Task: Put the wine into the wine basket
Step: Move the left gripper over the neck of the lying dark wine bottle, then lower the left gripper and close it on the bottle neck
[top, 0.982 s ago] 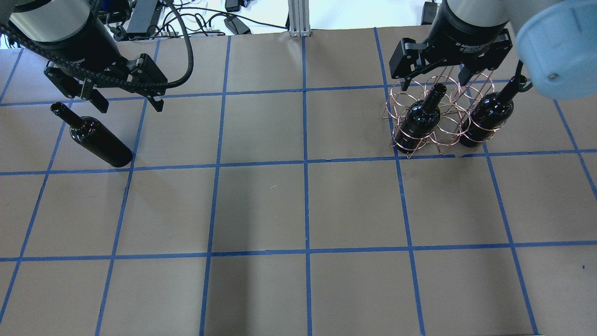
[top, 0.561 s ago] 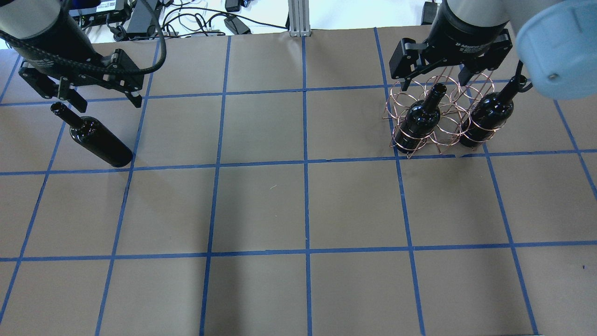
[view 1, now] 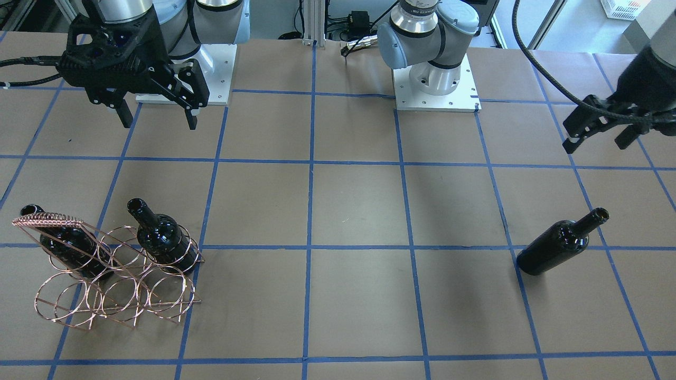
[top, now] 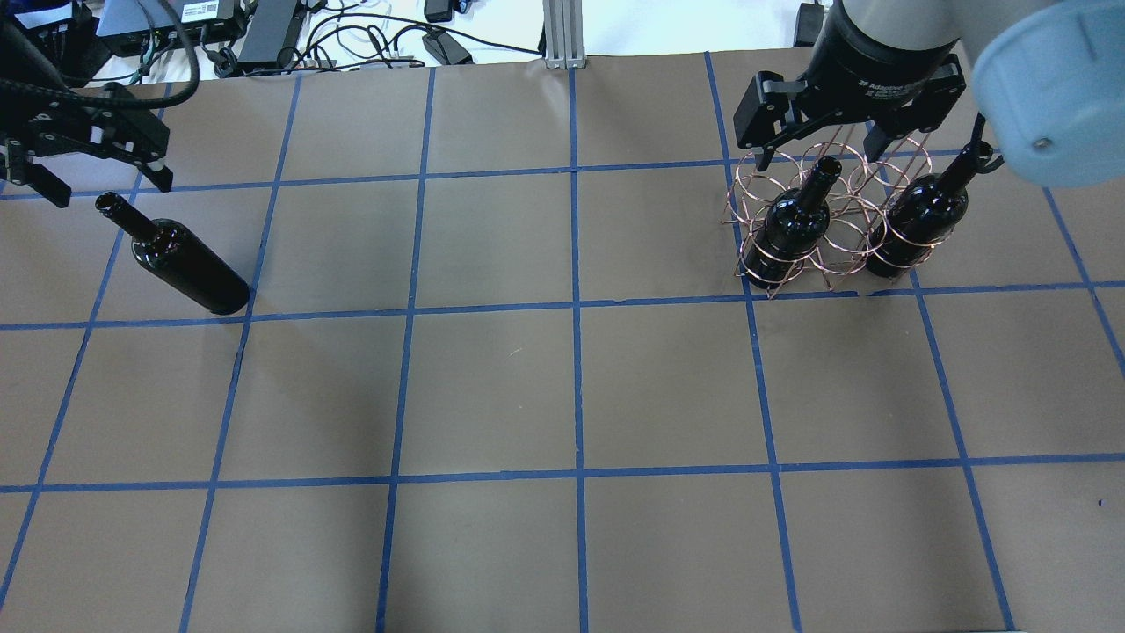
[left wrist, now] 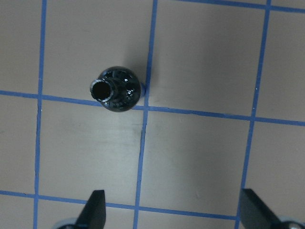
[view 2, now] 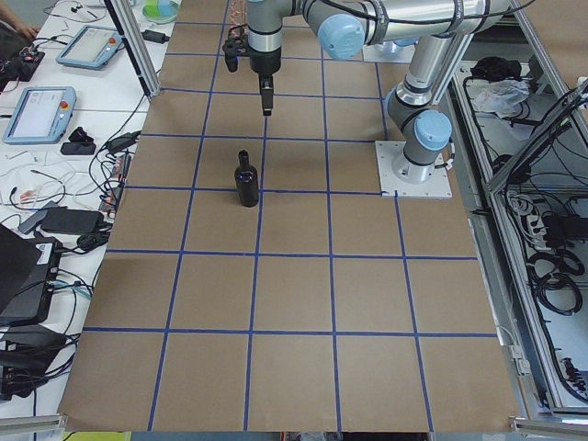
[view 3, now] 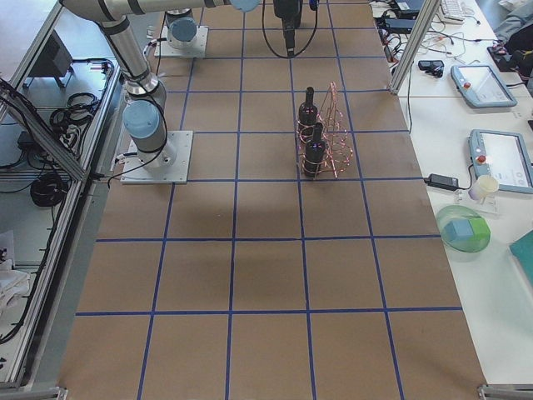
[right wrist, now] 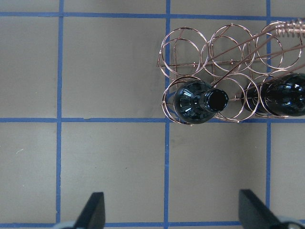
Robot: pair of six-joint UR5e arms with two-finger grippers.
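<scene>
One loose wine bottle stands upright on the table at the left; it also shows in the front view and from above in the left wrist view. My left gripper is open and empty, high above and a little off the bottle's mouth. The copper wire wine basket stands at the far right and holds two bottles. My right gripper hangs open and empty above the basket.
The table is brown paper with a blue tape grid. Cables and power supplies lie beyond the far edge. The arm bases stand on the robot's side of the table.
My left gripper has moved toward the left edge of the overhead view, still open. The bottle, the basket and the right arm have not moved.
</scene>
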